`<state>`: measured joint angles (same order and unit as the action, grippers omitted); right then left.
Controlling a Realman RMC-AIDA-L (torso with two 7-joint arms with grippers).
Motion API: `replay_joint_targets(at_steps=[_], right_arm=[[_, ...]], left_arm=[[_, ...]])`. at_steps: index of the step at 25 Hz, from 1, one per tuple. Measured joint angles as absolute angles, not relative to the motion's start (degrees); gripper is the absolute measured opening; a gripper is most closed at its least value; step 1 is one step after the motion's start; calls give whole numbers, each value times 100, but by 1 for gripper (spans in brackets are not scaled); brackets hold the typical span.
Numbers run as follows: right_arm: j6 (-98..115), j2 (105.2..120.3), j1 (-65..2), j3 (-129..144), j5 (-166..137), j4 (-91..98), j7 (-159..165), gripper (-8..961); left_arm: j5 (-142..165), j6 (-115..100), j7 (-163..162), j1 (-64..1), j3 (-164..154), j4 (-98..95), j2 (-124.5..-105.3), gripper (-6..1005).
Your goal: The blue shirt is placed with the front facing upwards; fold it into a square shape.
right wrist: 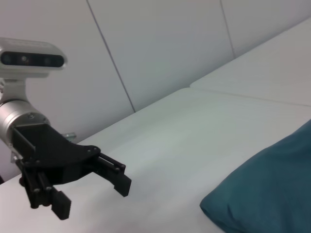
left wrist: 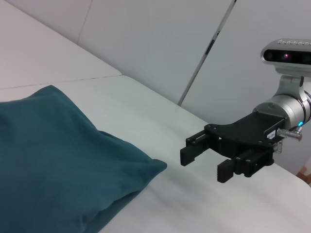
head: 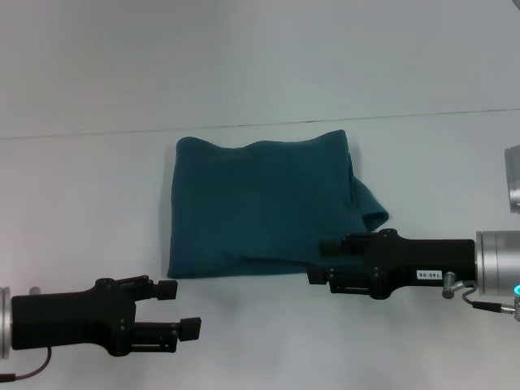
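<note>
Now folded blue shirt (head: 264, 207) between open left claw (head: 184, 313), right claw (head: 319, 262)

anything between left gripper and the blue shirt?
Nothing: in the head view only bare white table separates the open left gripper from the folded blue shirt. The right wrist view shows the same gap.

The shirt (left wrist: 53, 160) lies folded on the white bench (left wrist: 204, 194), plain teal side up, one rounded corner pointing toward the right gripper (left wrist: 209, 160). That gripper hangs well above the bench, near the corner but apart from it, its black fingers (left wrist: 194, 148) spread with nothing between them.
</note>
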<state>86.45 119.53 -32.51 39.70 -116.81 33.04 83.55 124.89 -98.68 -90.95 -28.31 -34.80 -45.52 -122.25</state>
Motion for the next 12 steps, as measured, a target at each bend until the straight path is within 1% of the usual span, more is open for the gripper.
replay_joint_targets(at_steps=[12], right_arm=[[8594, 11953, -3263, 3981, -11618, 3269, 8361, 626]], left_arm=[[12489, -9870, -9097, -2820, -3501, -4553, -12243, 901]])
